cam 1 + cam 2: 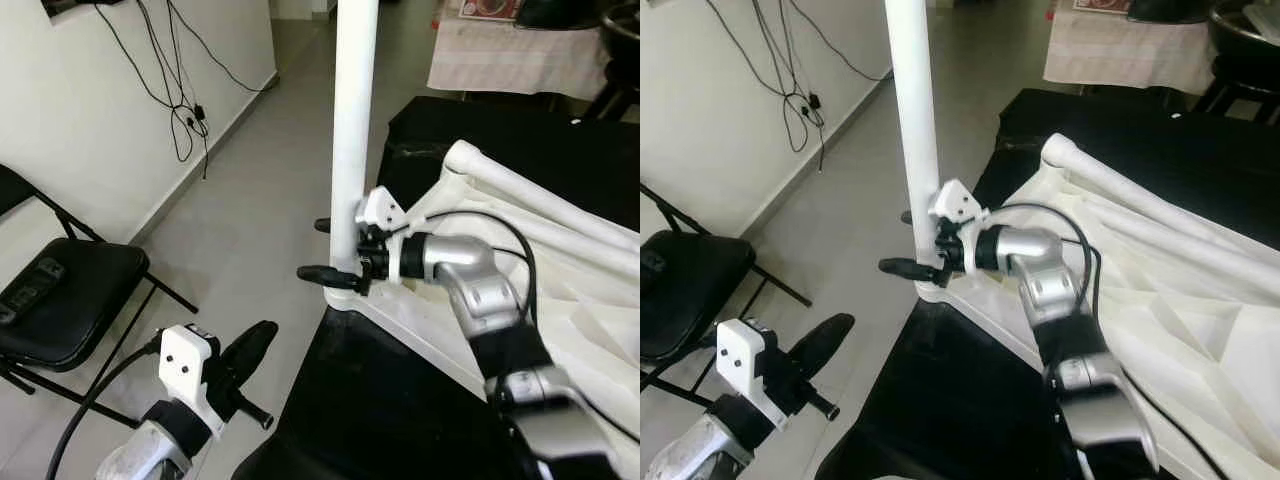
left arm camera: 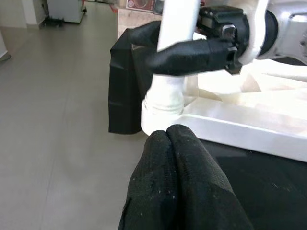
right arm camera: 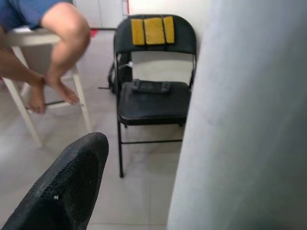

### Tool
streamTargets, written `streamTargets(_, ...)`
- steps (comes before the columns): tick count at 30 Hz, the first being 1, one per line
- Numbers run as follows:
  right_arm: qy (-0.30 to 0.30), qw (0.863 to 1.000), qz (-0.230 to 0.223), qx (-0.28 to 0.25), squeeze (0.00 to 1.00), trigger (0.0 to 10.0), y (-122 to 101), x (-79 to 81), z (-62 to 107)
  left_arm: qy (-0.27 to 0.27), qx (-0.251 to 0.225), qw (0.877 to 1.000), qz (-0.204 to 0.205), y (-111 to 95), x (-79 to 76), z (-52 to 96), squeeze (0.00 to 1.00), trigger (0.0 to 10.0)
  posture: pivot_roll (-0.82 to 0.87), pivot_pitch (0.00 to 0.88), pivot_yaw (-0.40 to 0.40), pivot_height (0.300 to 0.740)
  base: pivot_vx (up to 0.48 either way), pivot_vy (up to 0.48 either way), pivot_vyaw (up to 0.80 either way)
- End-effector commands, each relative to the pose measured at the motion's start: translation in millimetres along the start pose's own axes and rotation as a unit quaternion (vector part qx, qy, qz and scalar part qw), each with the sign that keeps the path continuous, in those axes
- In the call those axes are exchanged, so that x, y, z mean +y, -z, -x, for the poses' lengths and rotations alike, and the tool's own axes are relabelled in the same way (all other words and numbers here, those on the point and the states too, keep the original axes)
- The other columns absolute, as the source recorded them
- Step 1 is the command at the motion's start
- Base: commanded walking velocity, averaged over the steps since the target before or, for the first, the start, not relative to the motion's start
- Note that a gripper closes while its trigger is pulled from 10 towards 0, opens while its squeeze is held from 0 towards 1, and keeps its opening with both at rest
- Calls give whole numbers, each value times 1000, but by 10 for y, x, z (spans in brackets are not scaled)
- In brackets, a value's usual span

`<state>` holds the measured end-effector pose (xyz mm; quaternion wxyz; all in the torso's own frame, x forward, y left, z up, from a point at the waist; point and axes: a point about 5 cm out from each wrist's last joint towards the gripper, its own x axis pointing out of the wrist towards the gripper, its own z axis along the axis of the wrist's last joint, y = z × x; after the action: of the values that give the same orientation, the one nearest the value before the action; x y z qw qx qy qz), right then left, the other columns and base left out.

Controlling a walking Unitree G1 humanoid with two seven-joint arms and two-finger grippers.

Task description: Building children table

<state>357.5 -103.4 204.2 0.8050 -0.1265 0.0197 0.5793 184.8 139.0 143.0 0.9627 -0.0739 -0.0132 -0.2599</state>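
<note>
White plastic table leg (image 1: 352, 130) stands upright in the corner socket of the upturned tabletop (image 1: 560, 290), right gripper (image 1: 335, 250) open round it just above the socket, while left gripper (image 1: 250, 345), fingers pressed together, waits near below.

No text, label, brand, number or sign could be read anywhere; the printed sheet (image 1: 490, 8) far beyond the right end effector (image 1: 322, 248), on the cloth-covered bench (image 1: 520, 60), was too small and blurred to read.

White table leg (image 1: 352, 120) runs off frame top; person (image 3: 43, 52) cropped.
</note>
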Motion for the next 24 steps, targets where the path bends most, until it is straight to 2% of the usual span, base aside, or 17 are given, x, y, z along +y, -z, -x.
streamTargets(1, -31, 999, 1, -8, 0, 5412, -32, 36, -93, 1, 6, 1000, 3, 1, -31, 24, 0, 10000, -2, 147, 32, 740, 0, 0, 0)
streamTargets(2, -36, 999, -4, -11, 0, 0, -44, 24, -91, 3, 6, 1000, 3, -2, -40, 30, 0, 10000, -1, 155, 30, 740, 0, 0, 0)
streamTargets(6, -54, 998, -7, -8, 0, 0, -49, -18, -51, 4, 7, 1000, 4, -9, -58, 41, 0, 10000, -17, 168, 26, 740, 0, 0, 0)
streamTargets(13, -48, 999, -8, -13, 0, 0, -21, -52, 26, 5, 8, 1000, 5, -12, -66, 45, 0, 10000, -32, 170, 33, 740, 0, 0, 0)
streamTargets(15, -34, 999, -9, -20, 0, 0, 10, -66, 84, 5, 9, 1000, 6, -14, -64, 46, 0, 10000, -35, 170, 36, 740, 0, 0, 0)
streamTargets(17, 4, 1000, -2, -25, 0, 0, 35, -76, 163, 6, 10, 1000, 6, -12, -57, 44, 0, 10000, -40, 165, 39, 740, 0, 0, 0)
streamTargets(18, 45, 999, 5, -23, 0, 0, 49, -79, 213, 7, 10, 1000, 7, -8, -49, 43, 0, 10000, -47, 163, 32, 740, 0, 0, 0)
streamTargets(20, 45, 999, 5, -23, 0, 0, 49, -79, 213, 7, 10, 1000, 7, -8, -49, 43, 0, 10000, -47, 163, 32, 740, 0, 0, 0)
streamTargets(21, 146, 989, -8, -14, 0, 0, 101, -34, 204, 7, 11, 1000, 6, -4, -36, 43, 0, 10000, -54, 160, 24, 740, 0, 0, 0)
streamTargets(22, 146, 989, -8, -14, 0, 0, 101, -34, 204, 7, 11, 1000, 6, -4, -36, 43, 0, 10000, -54, 160, 24, 740, 0, 0, 0)
streamTargets(23, 366, 929, -49, 15, 0, 0, 250, 90, 220, 5, 11, 1000, 5, -5, -9, 44, 0, 10000, -73, 156, 34, 740, 0, 0, 0)
streamTargets(24, 366, 929, -49, 15, 0, 0, 250, 90, 220, 5, 11, 1000, 5, -5, -9, 44, 0, 10000, -73, 156, 34, 740, 0, 0, 0)
